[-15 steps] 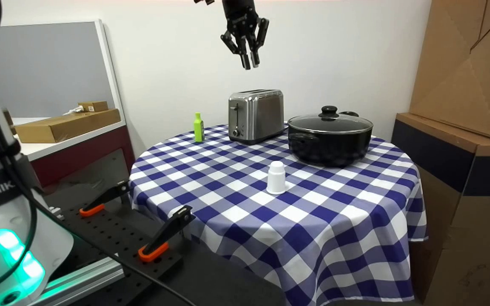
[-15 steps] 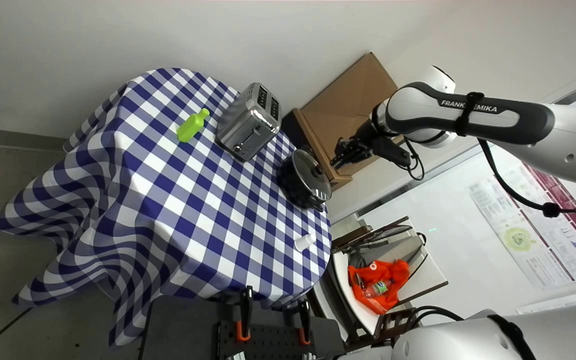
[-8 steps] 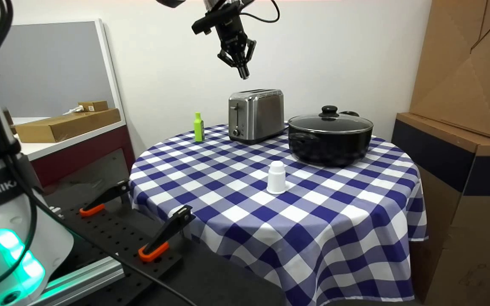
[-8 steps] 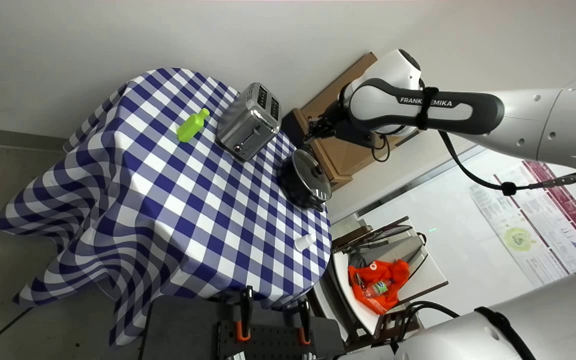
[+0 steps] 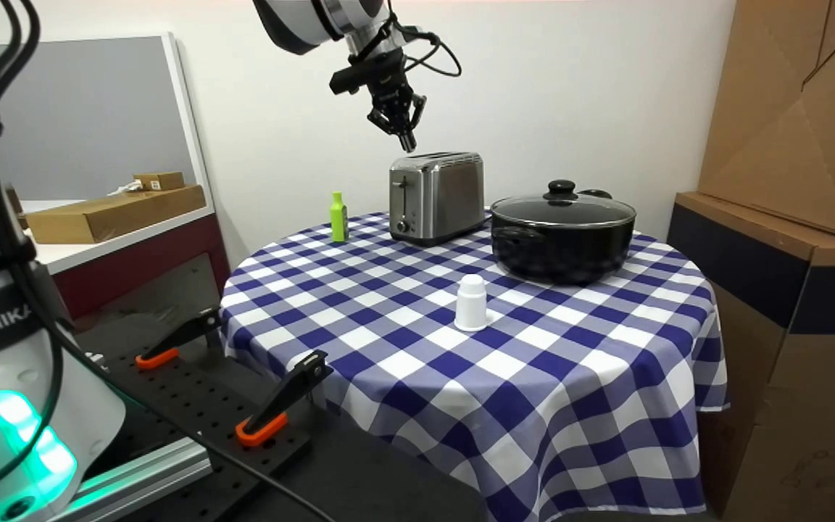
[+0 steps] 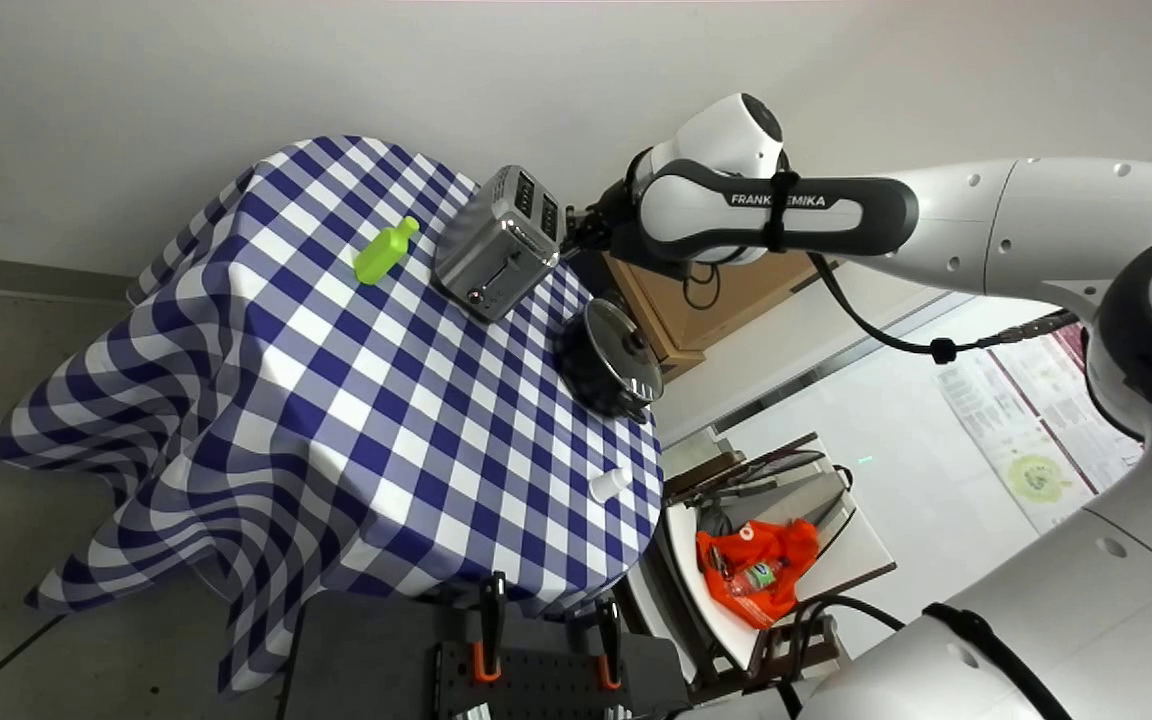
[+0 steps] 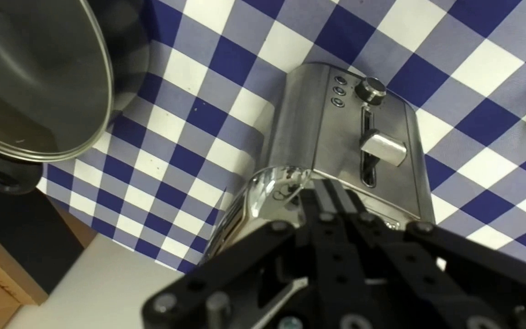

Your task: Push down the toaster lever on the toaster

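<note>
Gripper (image 7: pixel 330 183) is pinched together with nothing in it, toaster (image 7: pixel 294 130) just below. Lever (image 7: pixel 384 148) sits out past the gripper, up and right in the wrist view, so imo dropping straight down misses and just shoves the toaster along the tablecloth (image 7: pixel 190 137).

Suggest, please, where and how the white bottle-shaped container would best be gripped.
Grip the white bottle-shaped container by its narrower upper part, probably from straight above: it stands upright on the blue-and-white checked tablecloth, tapering upward. The gripper looks shut, so it should open first.
</note>
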You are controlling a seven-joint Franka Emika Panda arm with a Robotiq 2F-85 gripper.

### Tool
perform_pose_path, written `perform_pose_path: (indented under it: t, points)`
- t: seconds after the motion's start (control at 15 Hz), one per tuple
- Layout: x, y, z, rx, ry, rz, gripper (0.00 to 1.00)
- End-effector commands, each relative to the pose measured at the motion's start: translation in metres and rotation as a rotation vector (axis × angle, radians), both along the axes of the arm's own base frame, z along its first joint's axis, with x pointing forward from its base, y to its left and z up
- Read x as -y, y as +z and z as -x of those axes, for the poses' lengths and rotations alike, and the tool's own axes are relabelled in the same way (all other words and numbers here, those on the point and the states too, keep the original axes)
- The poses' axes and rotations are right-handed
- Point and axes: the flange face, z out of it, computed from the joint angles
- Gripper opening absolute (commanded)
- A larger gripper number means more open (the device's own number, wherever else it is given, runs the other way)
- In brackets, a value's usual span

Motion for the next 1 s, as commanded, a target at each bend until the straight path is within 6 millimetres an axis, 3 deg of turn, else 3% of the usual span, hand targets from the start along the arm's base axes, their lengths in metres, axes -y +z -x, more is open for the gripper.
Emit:
perform_pose_path:
  t: [0.0, 0.67, 0.93]
  points:
    - [-0.020, -0.011, -0.008, 0.030, 0.030, 0.009, 0.00]
    - [-0.042, -0.050, -0.014, 0.016, 0.067, 0.060, 0.00]
    - [-0.049, -0.077, -0.015, -0.016, 0.085, 0.077, 0.00]
